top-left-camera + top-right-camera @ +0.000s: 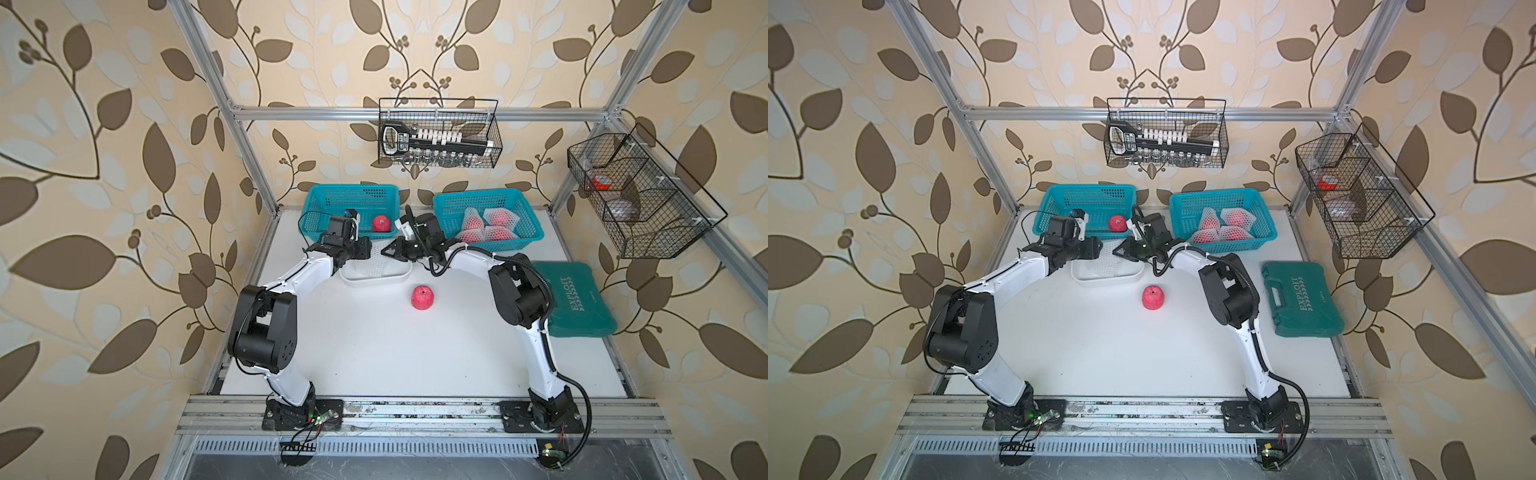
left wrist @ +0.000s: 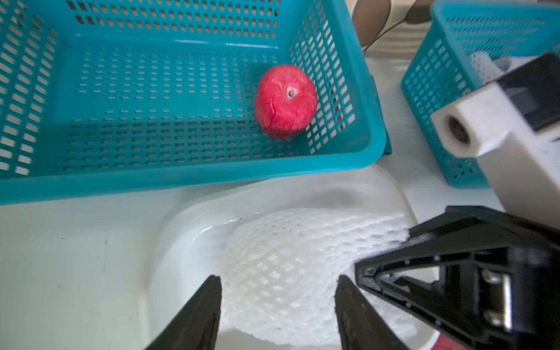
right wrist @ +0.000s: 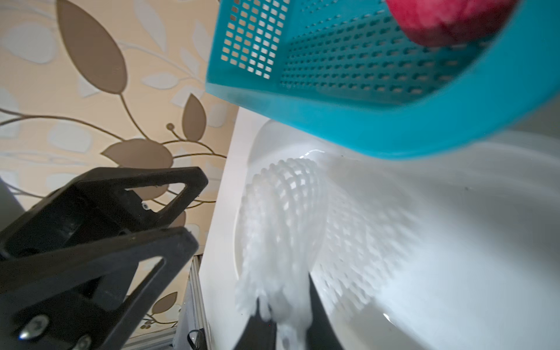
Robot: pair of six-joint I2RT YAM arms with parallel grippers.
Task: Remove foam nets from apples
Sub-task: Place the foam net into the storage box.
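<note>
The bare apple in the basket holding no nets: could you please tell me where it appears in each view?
Top view: bare apple in the teal basket, at its near corner.
Top view: same spot.
Left wrist: seen whole, beside the basket's side wall.
Right wrist: only partly seen, cut by the picture's edge.
Shared landmark: the teal basket holding it.

Apple (image 1: 422, 297) before tub (image 1: 374, 281), foam net (image 1: 376, 259) inside

Tool case (image 1: 579, 300) (shut) rt of white tub (image 1: 374, 282).
</note>
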